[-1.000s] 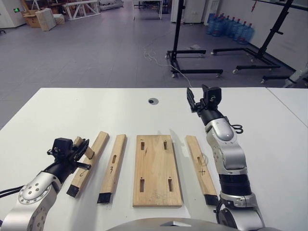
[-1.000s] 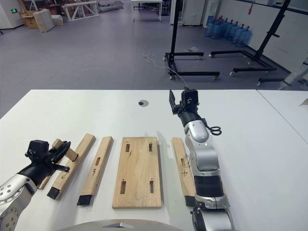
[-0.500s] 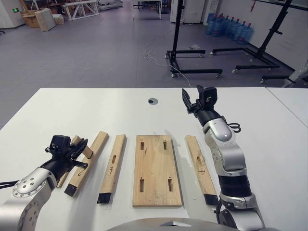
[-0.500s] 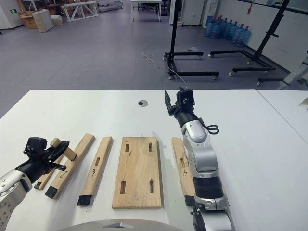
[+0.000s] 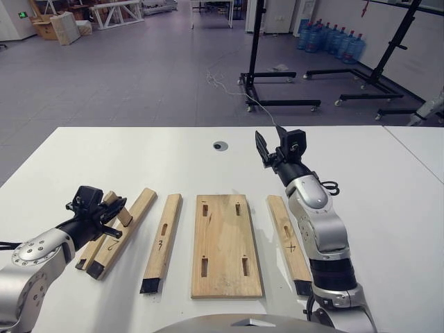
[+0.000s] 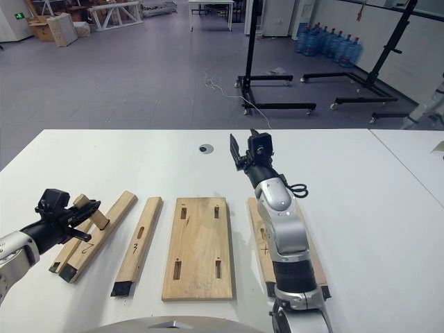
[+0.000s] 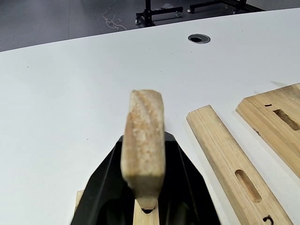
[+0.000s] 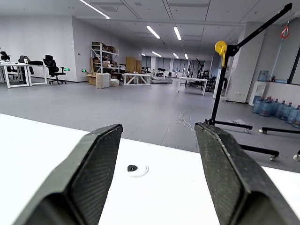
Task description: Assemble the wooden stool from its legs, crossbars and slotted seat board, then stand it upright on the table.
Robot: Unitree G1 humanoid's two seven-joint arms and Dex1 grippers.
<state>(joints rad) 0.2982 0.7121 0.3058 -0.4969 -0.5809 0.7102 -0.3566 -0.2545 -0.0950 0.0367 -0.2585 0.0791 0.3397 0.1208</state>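
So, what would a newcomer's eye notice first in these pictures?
The slotted seat board lies flat in the middle of the table, with wooden legs laid on both sides of it. The left gripper is shut on a short crossbar over the leftmost legs. The right gripper stands open, raised beyond the board's far right corner.

Handwritten 3 on slotted leg (image 6: 137,244); other marks unclear.

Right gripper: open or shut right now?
Open. The right gripper has its fingers about half open, with nothing held between them and the bare table showing through the gap.
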